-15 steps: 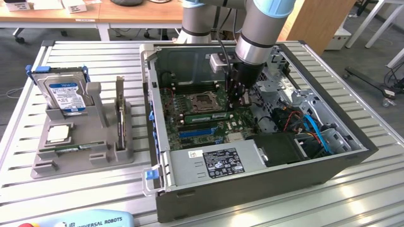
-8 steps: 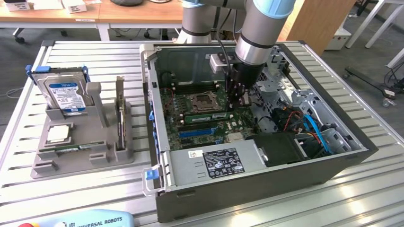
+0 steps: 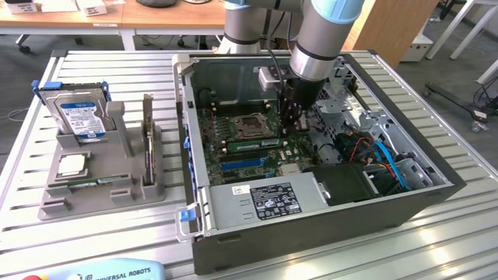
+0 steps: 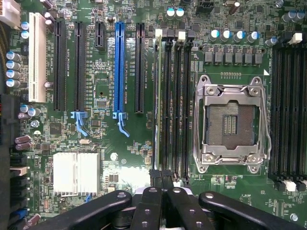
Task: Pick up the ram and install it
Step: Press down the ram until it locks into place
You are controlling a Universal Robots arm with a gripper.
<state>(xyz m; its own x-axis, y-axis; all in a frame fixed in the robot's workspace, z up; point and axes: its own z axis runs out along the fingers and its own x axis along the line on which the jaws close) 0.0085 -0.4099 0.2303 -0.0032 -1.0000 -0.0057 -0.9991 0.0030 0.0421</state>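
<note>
Both fingers [image 4: 152, 206] of my gripper [image 4: 162, 178] are pressed together, tip against tip, and they point down at the green motherboard [image 4: 103, 143]. Just off those tips the ram [image 4: 157, 96] stands on edge in a memory slot. It sits in the slot of its bank that lies farthest from the CPU socket [image 4: 229, 127], right beside the expansion slots. My tips sit at one end of the stick, and I cannot tell whether they touch it. Three more black slots run between the ram and the socket, which has a silver metal frame around it. On the ram's other side a blue expansion slot [image 4: 119, 67] lies among black ones, with a white slot [image 4: 37, 57] past them and a ribbed silver heatsink [image 4: 76, 173] near their ends. In the exterior view my arm [image 3: 323, 35] comes down from the far side into the open computer case [image 3: 311, 233]. The case lies on its side on a slatted metal table [image 3: 444, 245], with the labelled power supply [image 3: 265, 201] along its near edge. Well apart from the case, on the exterior view's left, is a grey holder [image 3: 101, 198]. It carries a blue-labelled hard drive [image 3: 78, 116] upright at its far end, a dark card [image 3: 148, 134] standing on edge, and another green stick [image 3: 81, 184] lying in a near groove. Farthest off, wooden desks [image 3: 116, 20] stand beyond the table.
</note>
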